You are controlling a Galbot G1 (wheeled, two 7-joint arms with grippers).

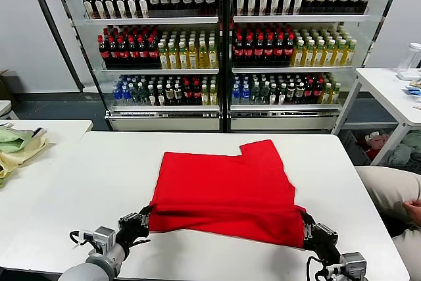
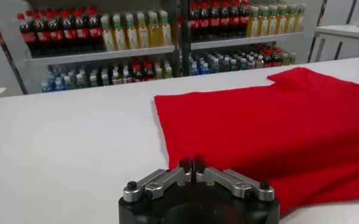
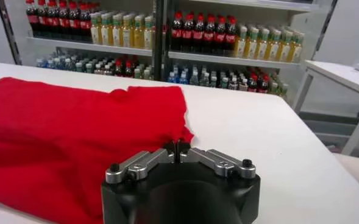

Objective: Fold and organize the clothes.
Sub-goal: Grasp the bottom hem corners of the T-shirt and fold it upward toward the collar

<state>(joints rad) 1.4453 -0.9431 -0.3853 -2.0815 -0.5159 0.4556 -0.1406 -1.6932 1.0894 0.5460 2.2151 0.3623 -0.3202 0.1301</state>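
Red T-shirt (image 1: 227, 192) spread plain side up on white table (image 1: 85, 182), partly folded. Left gripper (image 1: 143, 218) pinching its near left corner, right gripper (image 1: 306, 227) pinching its near right corner, fingers pressed together on cloth.

Head view: high, behind the near edge of the worktop (image 1: 79, 182), angled forward and down, whole top visible. Left wrist view: low, just behind the left hand (image 2: 191, 165) at the near-left corner, facing the far edge. Right wrist view: same, behind the right hand (image 3: 179, 146), near-right corner. All 3 share the red T-shirt (image 1: 227, 192) and drinks shelves (image 1: 223, 44).
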